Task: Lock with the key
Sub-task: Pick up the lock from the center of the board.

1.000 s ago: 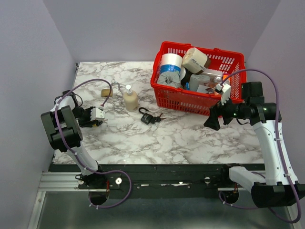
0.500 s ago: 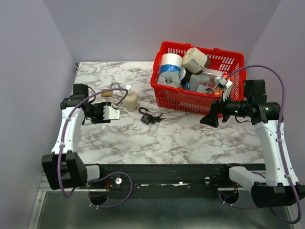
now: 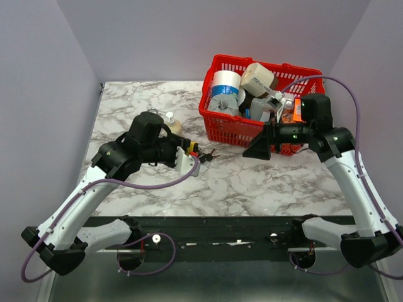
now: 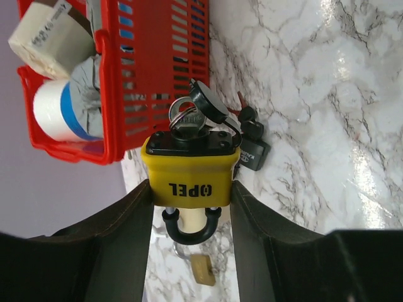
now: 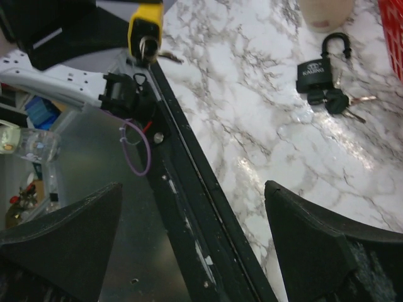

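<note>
A: Scanning the counter [image 3: 252, 182], where does everything sit against the red basket [image 3: 234, 129]?

B: Right claw [image 3: 257, 148] hangs before its front wall, spread wide, empty. Left claw [image 4: 191, 192], off its left, clamps the yellow padlock [image 4: 189, 167]. A black padlock [image 5: 320, 70] lies near its front-left corner. A key [image 4: 186, 119] sits in the yellow one.
</note>
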Controlling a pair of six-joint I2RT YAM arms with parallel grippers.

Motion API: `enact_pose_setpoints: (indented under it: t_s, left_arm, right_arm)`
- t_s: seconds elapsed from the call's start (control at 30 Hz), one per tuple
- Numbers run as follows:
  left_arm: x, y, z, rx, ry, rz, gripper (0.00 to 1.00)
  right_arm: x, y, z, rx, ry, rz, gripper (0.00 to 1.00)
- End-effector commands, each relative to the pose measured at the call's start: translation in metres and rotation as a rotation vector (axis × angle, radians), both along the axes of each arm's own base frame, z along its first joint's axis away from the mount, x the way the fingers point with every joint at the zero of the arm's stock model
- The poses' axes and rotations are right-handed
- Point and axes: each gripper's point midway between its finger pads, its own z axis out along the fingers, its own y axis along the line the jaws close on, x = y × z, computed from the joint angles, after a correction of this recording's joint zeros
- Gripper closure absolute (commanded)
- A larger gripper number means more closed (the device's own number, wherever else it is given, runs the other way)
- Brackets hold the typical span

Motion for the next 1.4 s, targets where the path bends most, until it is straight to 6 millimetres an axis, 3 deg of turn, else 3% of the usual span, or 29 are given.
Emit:
enact_pose_setpoints:
  t_s: [0.0,0.1,0.33,0.57,0.8,1.17,1.23,1.37]
  left_arm:
    - [0.010,-0.016,0.035,-0.008,-0.115,0.092,0.82]
    - [0.014,-0.024,0.041,0.008,-0.129,0.107,0.82]
    - [0.016,-0.037,0.042,0.041,-0.153,0.091,0.83]
    - [0.011,-0.043,0.046,0.002,-0.138,0.074,0.83]
    - [0.009,-0.049,0.054,-0.013,-0.141,0.056,0.83]
    - [0.010,-0.053,0.056,-0.027,-0.123,0.067,0.84]
    - [0.010,-0.054,0.054,-0.029,-0.113,0.073,0.84]
    - [0.012,-0.053,0.056,-0.042,-0.110,0.095,0.83]
  right_arm:
    - [0.029,0.024,0.029,0.046,-0.045,-0.031,0.00]
    - [0.030,0.041,0.027,0.046,-0.023,0.021,0.00]
    - [0.011,0.082,0.021,0.067,0.016,0.146,0.00]
    - [0.009,0.100,0.025,0.081,0.028,0.197,0.06]
    - [-0.003,0.111,0.014,0.098,0.117,0.248,0.15]
    - [-0.002,0.115,0.010,0.104,0.154,0.257,0.47]
    - [0.000,0.116,0.010,0.105,0.156,0.250,0.57]
    - [0.002,0.117,0.011,0.105,0.165,0.242,0.64]
